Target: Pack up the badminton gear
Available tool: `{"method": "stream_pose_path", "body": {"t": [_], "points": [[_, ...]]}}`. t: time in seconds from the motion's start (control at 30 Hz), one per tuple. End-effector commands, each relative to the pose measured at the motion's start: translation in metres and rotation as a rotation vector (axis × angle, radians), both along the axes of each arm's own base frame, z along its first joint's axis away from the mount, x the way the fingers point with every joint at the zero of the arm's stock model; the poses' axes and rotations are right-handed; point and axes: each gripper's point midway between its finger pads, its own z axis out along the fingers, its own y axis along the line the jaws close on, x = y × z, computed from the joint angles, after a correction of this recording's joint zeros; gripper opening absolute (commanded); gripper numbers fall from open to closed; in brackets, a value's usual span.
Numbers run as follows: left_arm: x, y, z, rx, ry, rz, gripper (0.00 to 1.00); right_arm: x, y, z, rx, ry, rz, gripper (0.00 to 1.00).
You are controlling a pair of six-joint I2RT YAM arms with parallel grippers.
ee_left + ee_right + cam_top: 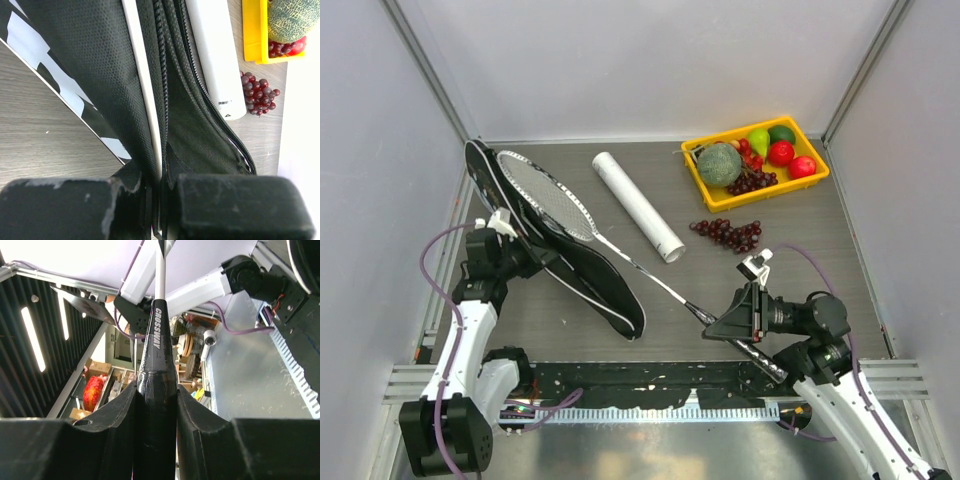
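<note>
The black bag [582,270] lies slanted on the left of the table, and its white lettering shows in the left wrist view [75,95]. My left gripper [525,248] [160,185] is shut on the bag's zippered edge. A silver-headed racket [548,197] has its head over the bag's wide end, and its thin shaft runs down to the right. My right gripper [720,325] [156,390] is shut on its black handle [156,345]. The long white tube [638,205] [215,55] lies on the table to the right of the bag.
A dark red grape bunch [728,233] [257,95] lies by the tube's near end. The yellow tray [700,182] [252,30] of fruit stands at the back right. Grey walls close in both sides and the back.
</note>
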Motion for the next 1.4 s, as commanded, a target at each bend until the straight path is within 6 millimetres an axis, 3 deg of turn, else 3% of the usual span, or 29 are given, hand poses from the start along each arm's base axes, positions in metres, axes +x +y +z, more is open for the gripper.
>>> {"method": "stream_pose_path", "body": {"t": [0.0,0.03,0.1,0.3,0.5,0.73,0.87,1.13,1.37], "points": [[0.023,-0.001,0.037,-0.001,-0.18,-0.011,0.0,-0.021,-0.007,0.003,-0.02,-0.015,0.051,0.05],[0.023,-0.001,0.038,-0.005,-0.183,-0.009,0.0,-0.021,-0.007,-0.014,-0.078,0.034,0.046,0.05],[0.022,-0.001,0.039,-0.005,-0.183,-0.006,0.0,-0.023,-0.008,-0.023,-0.12,0.054,0.043,0.05],[0.016,-0.001,0.036,0.005,-0.184,-0.009,0.0,-0.023,-0.009,-0.031,-0.164,0.096,0.026,0.05],[0.014,-0.008,0.034,-0.02,-0.173,-0.045,0.0,-0.005,-0.003,-0.054,-0.205,0.134,-0.009,0.05],[0.009,-0.017,0.033,-0.061,-0.173,-0.091,0.0,0.028,0.011,-0.05,-0.199,0.098,-0.049,0.05],[0.006,-0.021,0.03,-0.09,-0.165,-0.11,0.0,0.04,0.019,-0.035,-0.181,0.058,-0.054,0.05],[-0.001,-0.031,0.032,-0.16,-0.165,-0.146,0.0,0.067,0.038,-0.027,-0.148,0.051,-0.113,0.05],[-0.007,-0.036,0.027,-0.164,-0.159,-0.183,0.0,0.06,0.065,-0.022,-0.148,0.065,-0.04,0.05]]}}
